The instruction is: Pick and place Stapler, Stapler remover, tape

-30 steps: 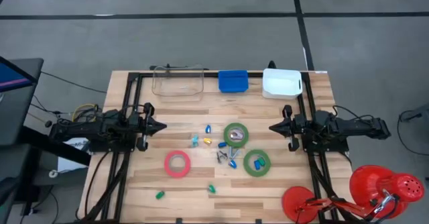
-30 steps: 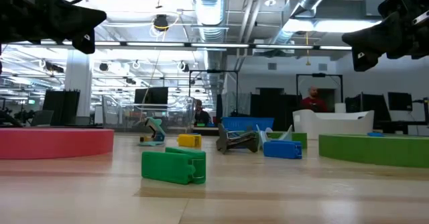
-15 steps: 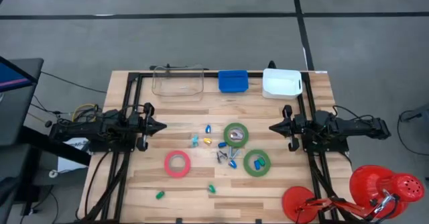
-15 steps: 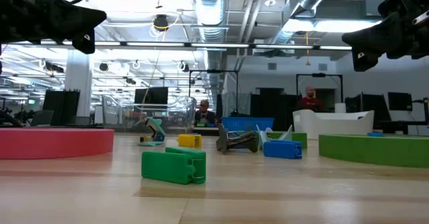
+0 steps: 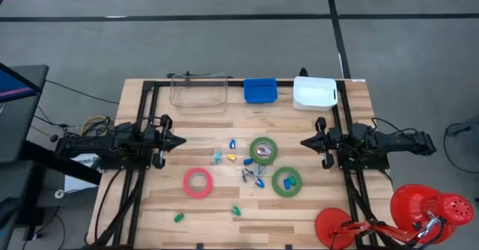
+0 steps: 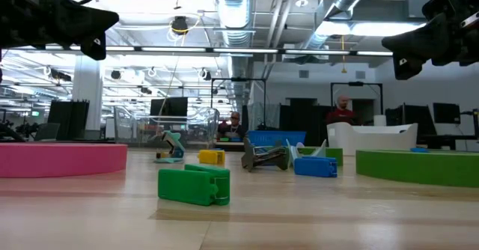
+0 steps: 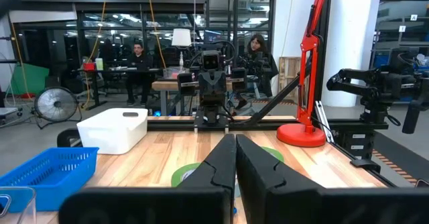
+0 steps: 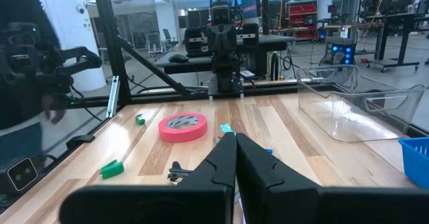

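Observation:
Three tape rolls lie flat on the table: a pink-red one [image 5: 198,183] and two green ones [image 5: 263,150] [image 5: 287,181]. A grey piece sits inside the first green ring and a blue one inside the second. Small staplers and staple removers in blue, teal, yellow, grey and green are scattered between them, among them a grey metal piece [image 5: 247,174] and a green one [image 6: 194,185]. My left gripper [image 5: 184,140] hovers shut above the table's left side, pointing right. My right gripper [image 5: 302,142] hovers shut on the right side, pointing left. Neither is near any object.
Along the far edge stand a clear bin [image 5: 198,91], a blue bin [image 5: 260,90] and a white bin [image 5: 314,93]. A red lamp [image 5: 430,209] with its round base [image 5: 337,229] sits at the near right corner. People sit and stand in the room beyond the table.

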